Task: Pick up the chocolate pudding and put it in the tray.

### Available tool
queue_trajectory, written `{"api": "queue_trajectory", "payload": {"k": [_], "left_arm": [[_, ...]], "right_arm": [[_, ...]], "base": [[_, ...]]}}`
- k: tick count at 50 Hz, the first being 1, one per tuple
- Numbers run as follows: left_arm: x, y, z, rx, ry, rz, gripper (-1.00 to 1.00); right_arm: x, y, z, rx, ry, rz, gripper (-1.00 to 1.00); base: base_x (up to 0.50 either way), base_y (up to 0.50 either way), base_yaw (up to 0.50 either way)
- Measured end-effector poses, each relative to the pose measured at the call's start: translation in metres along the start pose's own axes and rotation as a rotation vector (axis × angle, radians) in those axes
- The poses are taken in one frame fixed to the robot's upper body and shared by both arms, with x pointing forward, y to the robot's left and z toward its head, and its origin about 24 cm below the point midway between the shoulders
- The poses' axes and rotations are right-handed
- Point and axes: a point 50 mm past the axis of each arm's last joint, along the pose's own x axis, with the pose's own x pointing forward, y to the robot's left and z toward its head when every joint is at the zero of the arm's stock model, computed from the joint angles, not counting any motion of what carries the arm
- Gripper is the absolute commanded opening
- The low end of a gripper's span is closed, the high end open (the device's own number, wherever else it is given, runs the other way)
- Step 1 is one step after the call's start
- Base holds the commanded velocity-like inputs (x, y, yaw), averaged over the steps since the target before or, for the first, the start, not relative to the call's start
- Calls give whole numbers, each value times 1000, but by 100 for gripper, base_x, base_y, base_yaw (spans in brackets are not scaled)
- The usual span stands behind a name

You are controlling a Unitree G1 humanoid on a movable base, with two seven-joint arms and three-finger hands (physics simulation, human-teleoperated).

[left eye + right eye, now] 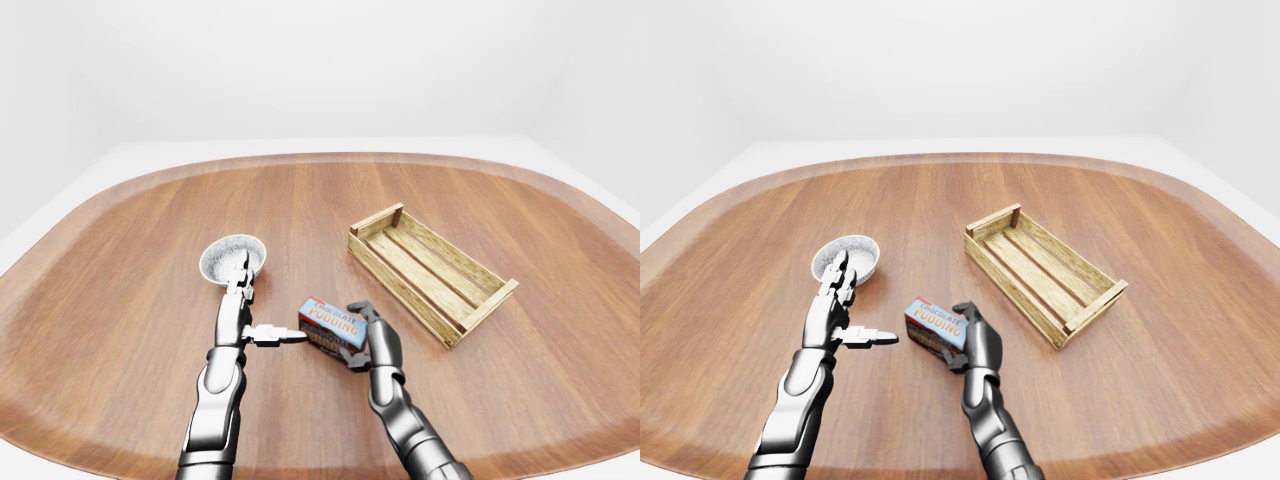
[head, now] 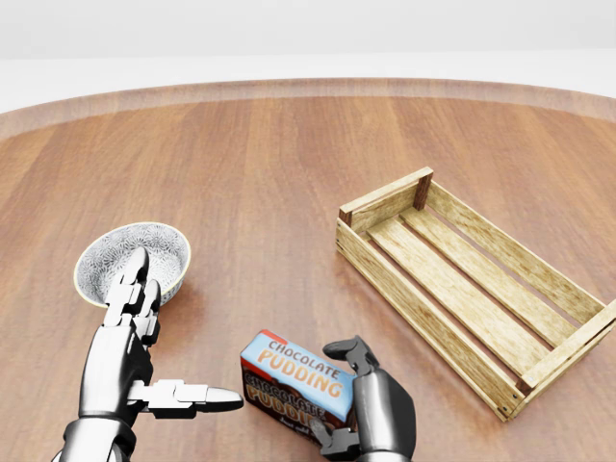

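Observation:
The chocolate pudding (image 2: 294, 380) is a blue and brown box at the bottom middle of the head view, low over the wooden table (image 2: 241, 164). My right hand (image 2: 337, 395) is shut on it from its right side, with fingers curled over its top and bottom edges. Whether the box rests on the table I cannot tell. The tray (image 2: 414, 316) is a slatted wooden crate, empty, up and to the right of the box. My left hand (image 2: 178, 337) is open and empty to the left of the box, its thumb pointing at it without touching.
A grey patterned bowl (image 2: 159, 245) stands at the left, just above my left hand's fingertips. The table's rounded rim (image 1: 320, 157) runs across the top of the eye views, with white floor beyond.

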Motion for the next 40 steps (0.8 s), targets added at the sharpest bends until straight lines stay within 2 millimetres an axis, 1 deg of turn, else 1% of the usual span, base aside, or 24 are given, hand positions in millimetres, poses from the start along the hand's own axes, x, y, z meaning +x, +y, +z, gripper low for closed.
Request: {"api": "queue_trajectory", "payload": {"k": [14,21,27,40], "left_arm": [[0,0,0,1,-1,-2,100],[0,0,0,1,-1,-3,100],[0,0,0,1,0,-3,100],[0,0,0,-1,1,-1,100]], "right_arm": [[2,1,-1,11,18,6,-100],[-2,0,1,45,11,16,-100],[-7,-5,11,96,-33,27,-100],[-22,-25,43,207,-182,20,-100]], "base": [[0,0,0],[0,0,0],[0,0,0],[0,0,0]]}}
